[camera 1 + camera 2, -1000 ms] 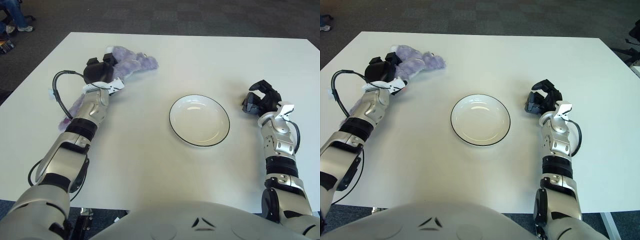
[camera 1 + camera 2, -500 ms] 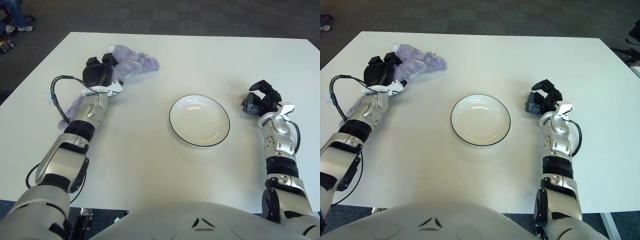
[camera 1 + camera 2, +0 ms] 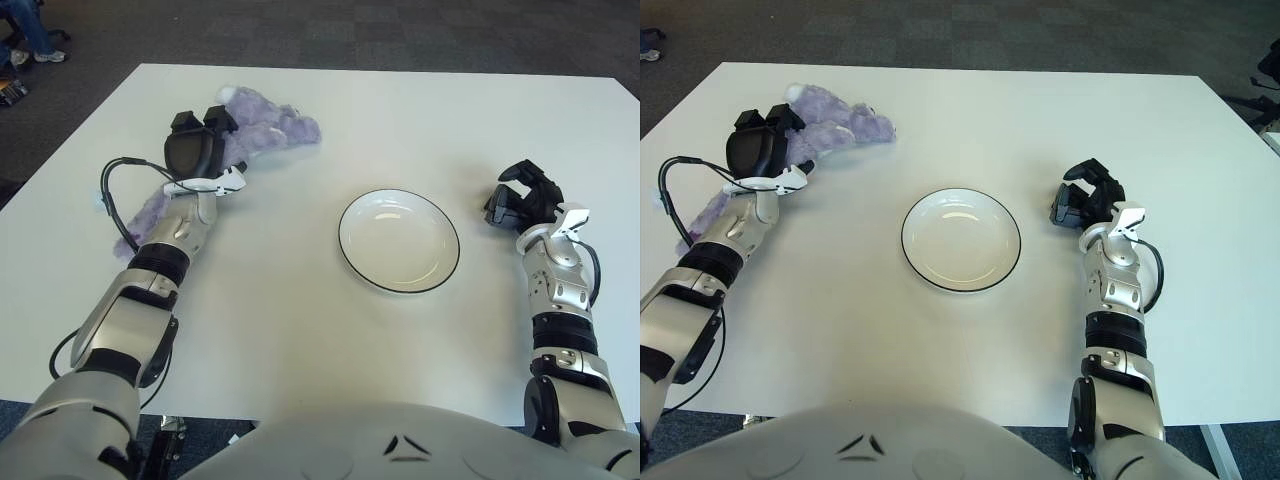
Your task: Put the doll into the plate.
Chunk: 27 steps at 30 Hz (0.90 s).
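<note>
A purple plush doll (image 3: 278, 124) lies near the far left of the white table (image 3: 290, 330); its other end (image 3: 140, 218) shows beside my left forearm. My left hand (image 3: 198, 145) sits on the doll's middle with its fingers curled into the plush. A white plate (image 3: 399, 241) with a dark rim stands at the table's centre, with nothing in it. My right hand (image 3: 520, 194) shows to the right of the plate, fingers curled and holding nothing.
A black cable (image 3: 106, 185) loops out from my left forearm towards the table's left edge. Dark carpet surrounds the table, and a person's legs (image 3: 28, 30) show at the far left corner.
My left hand has tipped upward at the wrist on the doll, and the doll's far end has shifted slightly right. The right hand and plate have not moved.
</note>
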Motion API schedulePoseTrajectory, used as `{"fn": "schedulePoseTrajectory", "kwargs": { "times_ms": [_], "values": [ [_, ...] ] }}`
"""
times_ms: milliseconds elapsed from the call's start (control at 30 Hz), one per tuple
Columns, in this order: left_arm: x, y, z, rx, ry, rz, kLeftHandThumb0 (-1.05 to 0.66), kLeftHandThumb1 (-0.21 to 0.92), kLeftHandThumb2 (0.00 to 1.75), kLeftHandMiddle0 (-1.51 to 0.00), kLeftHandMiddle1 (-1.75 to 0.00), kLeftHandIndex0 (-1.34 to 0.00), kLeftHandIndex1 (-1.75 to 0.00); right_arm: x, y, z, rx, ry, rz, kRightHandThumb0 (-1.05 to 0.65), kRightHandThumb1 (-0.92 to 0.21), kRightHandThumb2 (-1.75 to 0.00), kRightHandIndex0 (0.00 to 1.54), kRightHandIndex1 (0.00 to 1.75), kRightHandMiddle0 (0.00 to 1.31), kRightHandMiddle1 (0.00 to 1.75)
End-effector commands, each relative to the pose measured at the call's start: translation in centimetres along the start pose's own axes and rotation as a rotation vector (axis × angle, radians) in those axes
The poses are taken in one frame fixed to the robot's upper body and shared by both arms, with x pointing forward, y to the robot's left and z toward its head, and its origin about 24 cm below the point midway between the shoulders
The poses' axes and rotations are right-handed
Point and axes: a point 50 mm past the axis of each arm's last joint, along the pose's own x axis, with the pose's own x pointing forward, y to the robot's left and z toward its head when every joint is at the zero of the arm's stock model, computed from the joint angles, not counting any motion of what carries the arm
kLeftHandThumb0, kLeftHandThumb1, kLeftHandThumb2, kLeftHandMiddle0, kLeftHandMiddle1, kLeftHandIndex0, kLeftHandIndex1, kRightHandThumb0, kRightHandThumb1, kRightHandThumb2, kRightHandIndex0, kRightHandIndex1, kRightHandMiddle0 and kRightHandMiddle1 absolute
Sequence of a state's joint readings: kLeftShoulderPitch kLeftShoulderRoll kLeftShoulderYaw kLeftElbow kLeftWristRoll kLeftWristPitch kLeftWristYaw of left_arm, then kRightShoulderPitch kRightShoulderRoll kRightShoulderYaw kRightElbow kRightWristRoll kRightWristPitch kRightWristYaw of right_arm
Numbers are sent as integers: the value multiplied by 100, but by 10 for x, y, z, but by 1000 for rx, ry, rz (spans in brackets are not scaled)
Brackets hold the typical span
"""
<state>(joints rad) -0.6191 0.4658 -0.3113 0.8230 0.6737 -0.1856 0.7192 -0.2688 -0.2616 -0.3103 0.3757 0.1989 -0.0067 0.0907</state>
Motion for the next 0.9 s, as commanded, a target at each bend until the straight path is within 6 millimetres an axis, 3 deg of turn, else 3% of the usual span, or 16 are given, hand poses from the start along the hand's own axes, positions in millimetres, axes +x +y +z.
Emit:
{"fn": "schedulePoseTrajectory", "kwargs": {
  "times_ms": [0, 867],
  "values": [
    [0, 4, 2, -34, -4, 29, 55, 13, 154, -76, -175, -102, -175, -9, -3, -26, 3, 136, -1, 0, -9, -158, 80, 172, 54, 175],
    [-3, 26, 13, -204, -94, 211, 54, 15, 152, -75, -175, -98, -175, -9, -4, -26, 1, 143, 4, 0, -9, -158, 79, 173, 54, 175]
  ]
}}
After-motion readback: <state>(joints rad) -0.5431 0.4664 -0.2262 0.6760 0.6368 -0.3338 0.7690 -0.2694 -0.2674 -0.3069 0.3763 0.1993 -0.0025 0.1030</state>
